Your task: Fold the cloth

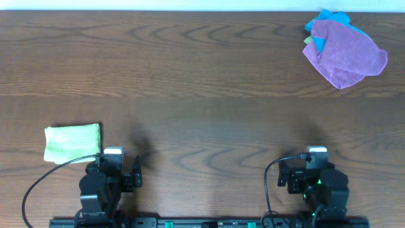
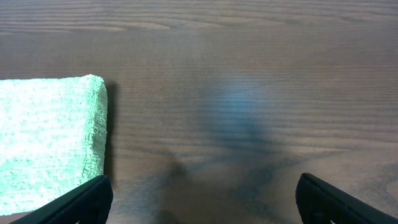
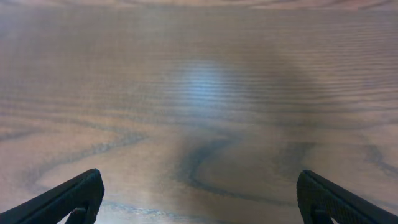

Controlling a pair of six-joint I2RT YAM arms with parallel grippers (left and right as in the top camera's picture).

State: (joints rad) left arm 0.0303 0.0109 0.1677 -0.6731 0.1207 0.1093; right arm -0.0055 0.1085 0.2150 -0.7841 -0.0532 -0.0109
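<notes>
A green cloth [image 1: 73,143] lies folded into a neat rectangle near the left end of the table [image 1: 202,82], close to the near edge. Its layers sit flat on the wood with the edges squared up. In the left wrist view the same green cloth [image 2: 46,143] fills the left side, and its right edge lies just beside the left finger of the left tool [image 2: 202,186], though I cannot tell whether they touch. The left tool has its two fingers spread wide, with nothing between them but bare wood.

At the far right corner of the table a purple cloth [image 1: 345,54] lies crumpled and unfolded. It sits partly on top of a blue cloth [image 1: 326,25], which sticks out from under it toward the far edge. These two touch each other and are well apart from the green cloth.

The right tool [image 3: 199,180] sits near the near edge toward the right end of the table. Its fingers are also spread wide and it holds nothing; only wood grain shows between them. Both arms, the left arm [image 1: 101,187] and the right arm [image 1: 319,183], are drawn in close to the near edge.
</notes>
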